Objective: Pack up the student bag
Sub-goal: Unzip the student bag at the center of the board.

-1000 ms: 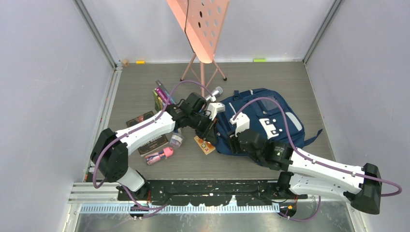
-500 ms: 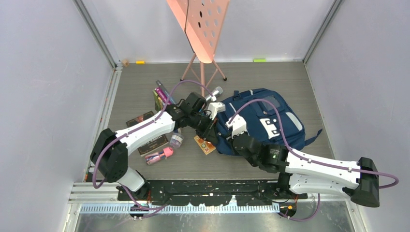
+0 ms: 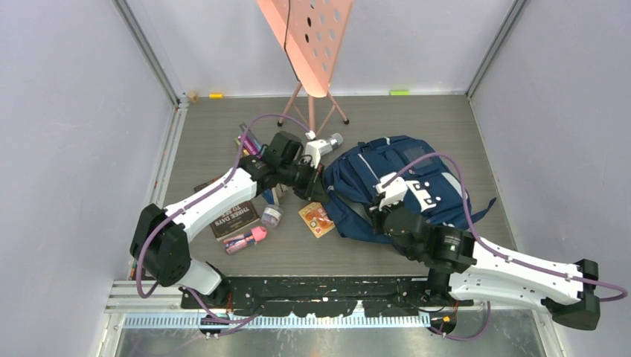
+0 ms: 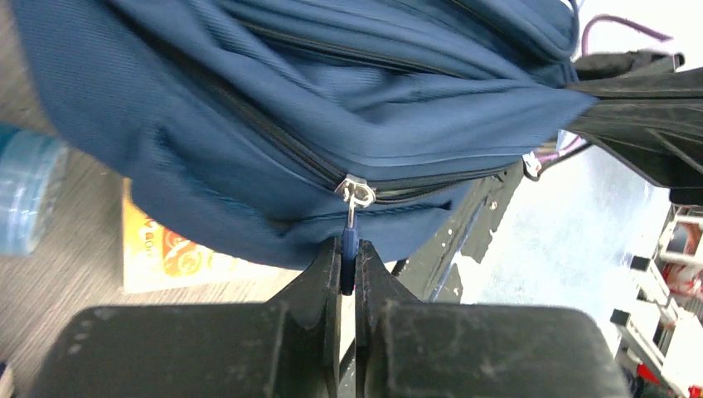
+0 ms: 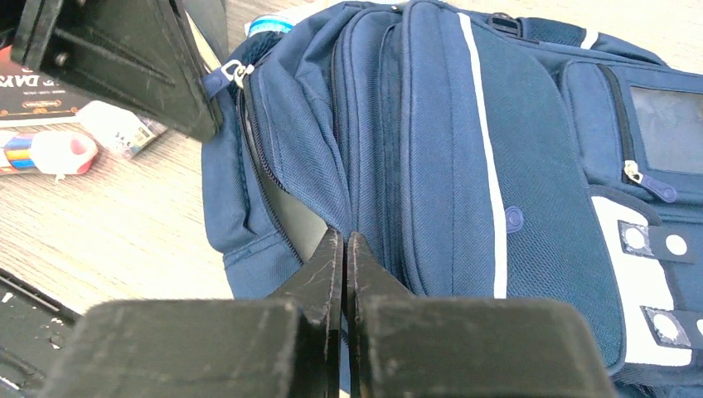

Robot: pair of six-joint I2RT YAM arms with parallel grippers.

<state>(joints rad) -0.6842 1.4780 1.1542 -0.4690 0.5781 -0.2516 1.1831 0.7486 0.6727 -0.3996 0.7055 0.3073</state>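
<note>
Left arm (image 3: pixel 216 201) stretched forward-right, wrist angled toward centre. Left gripper (image 4: pixel 349 254) jaws pressed together, pinching zipper pull (image 4: pixel 349 239). Right arm (image 3: pixel 513 264) low, reaching forward-left. Right gripper (image 5: pixel 344 240) fingers fully closed, tips meeting.

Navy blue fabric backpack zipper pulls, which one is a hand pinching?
The blue-tabbed pull on the half-open zip, in the left hand; the front-pocket pull lies free.

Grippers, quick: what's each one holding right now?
Left gripper: shut on the zipper pull of the student bag.
Right gripper: shut at the bag's open seam; whether it pinches fabric cannot be told.
</note>
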